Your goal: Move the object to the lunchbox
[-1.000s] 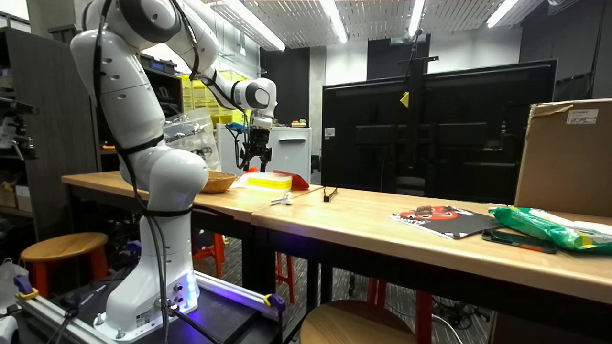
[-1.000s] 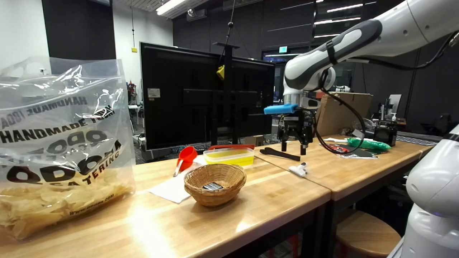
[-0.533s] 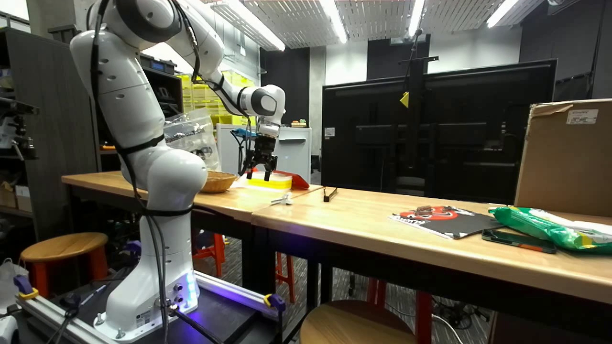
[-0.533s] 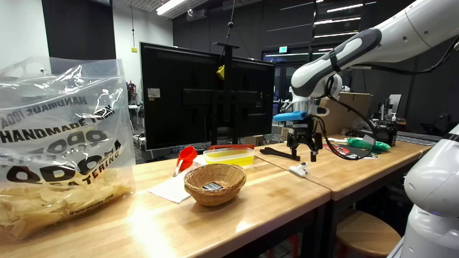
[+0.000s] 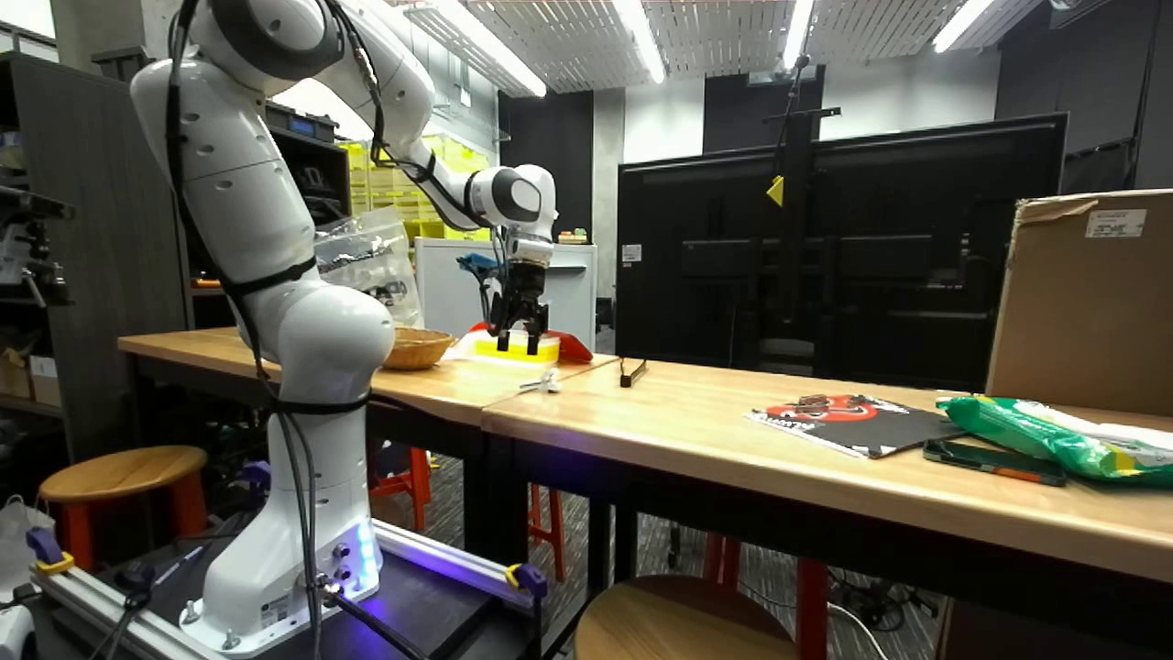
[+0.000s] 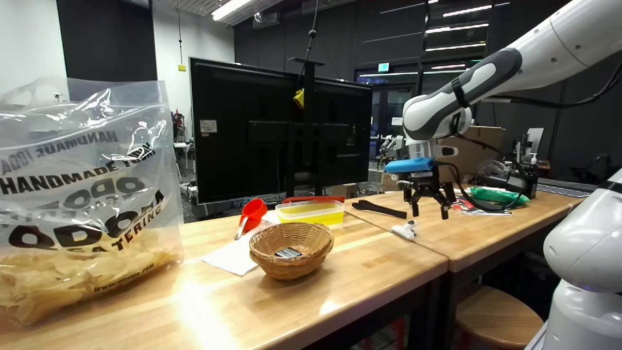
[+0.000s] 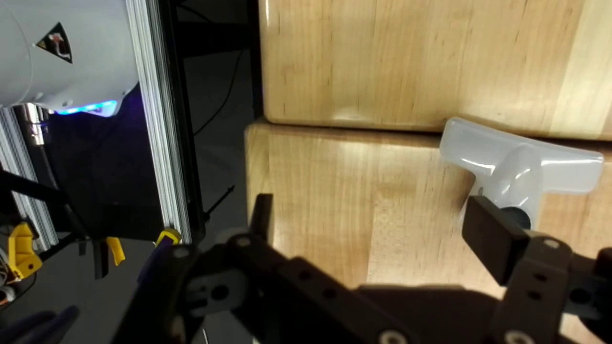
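- Nearest, in an exterior view, a clear plastic bag [image 6: 82, 194] with pale chips [image 6: 82, 277] at its bottom stands upright, well to the left of the lunchbox [image 6: 318, 218] and on its near side.
- A wicker basket [image 6: 291, 267] sits in front of the lunchbox; inside it lies a small dark packet [image 6: 288, 253], too small to make out.
- A white sheet [image 6: 228, 257] stretches back toward the lunchbox; whether it runs underneath, I cannot tell.
- To the right of the lunchbox and slightly nearer, a white clip [image 6: 404, 230] lies on the wooden table [image 6: 369, 262], at the seam between two tops.
- The gripper [image 6: 430, 212] hangs above the table, also right of the lunchbox, its two fingers spread wide; in the wrist view one finger [image 7: 495, 239] partly covers the clip.
- The lunchbox itself, yellow below with clear upper walls, rests level on the table.
- Just left of the lunchbox is a red cup [image 6: 253, 210] with a metal-coloured handle; a red slab [image 6: 313, 199] shows along the lunchbox's far side.
- A long black tool [image 6: 379, 209] lies near the lunchbox, to its right.
- Well to the right of the lunchbox lies a green packet [image 6: 495, 194]; near that, in both exterior views, stands a cardboard box [image 5: 1081, 321].
- Behind the lunchbox rises a large black screen [image 6: 228, 160].
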{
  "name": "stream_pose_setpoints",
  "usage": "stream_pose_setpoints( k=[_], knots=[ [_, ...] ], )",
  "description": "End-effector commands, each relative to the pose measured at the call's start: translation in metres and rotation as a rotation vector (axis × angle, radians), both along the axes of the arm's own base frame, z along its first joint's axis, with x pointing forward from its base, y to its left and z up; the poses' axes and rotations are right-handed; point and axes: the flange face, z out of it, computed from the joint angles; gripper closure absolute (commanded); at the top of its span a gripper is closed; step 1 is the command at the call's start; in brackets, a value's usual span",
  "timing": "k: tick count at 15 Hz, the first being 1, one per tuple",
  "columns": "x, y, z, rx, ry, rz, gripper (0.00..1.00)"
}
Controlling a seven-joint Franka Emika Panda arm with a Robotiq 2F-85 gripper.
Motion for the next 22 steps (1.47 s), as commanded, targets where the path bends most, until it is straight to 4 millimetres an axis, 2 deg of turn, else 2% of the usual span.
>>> stream_pose_setpoints(
  k=[1, 6, 17, 22],
  knots=[
    [0.0, 0.004, 0.006, -0.036, -0.034, 0.027, 0.0],
    [0.014, 0.008, 0.008, -0.056, -0.117, 0.032, 0.0],
    [0.013, -0.035, 0.001, -0.093, -0.235, 0.0, 0.0],
    [0.027, -0.034, -0.002, -0.078, -0.269, 0.022, 0.0]
  ],
)
